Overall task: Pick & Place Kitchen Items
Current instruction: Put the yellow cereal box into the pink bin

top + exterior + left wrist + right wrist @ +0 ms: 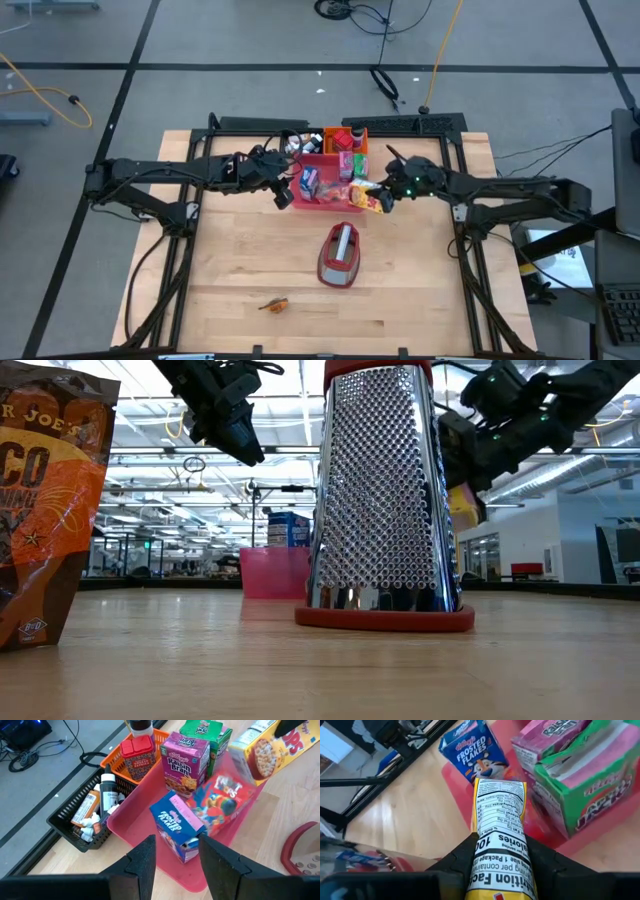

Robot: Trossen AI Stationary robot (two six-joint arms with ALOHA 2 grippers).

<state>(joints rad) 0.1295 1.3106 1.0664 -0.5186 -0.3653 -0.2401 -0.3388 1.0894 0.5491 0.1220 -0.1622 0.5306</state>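
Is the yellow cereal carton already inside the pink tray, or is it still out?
Still out. The right hand holds the yellow carton in the air at the pink tray edge, above the table.

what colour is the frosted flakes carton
Blue small cardboard Frosted Flakes carton, with white lettering; clearest in the right wrist view.

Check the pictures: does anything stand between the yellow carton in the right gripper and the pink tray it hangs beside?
Nothing visible does. The right gripper is shut on the yellow carton at the pink tray's right edge. The cartons inside, such as the Frosted Flakes box, crowd the tray but do not bar the way.
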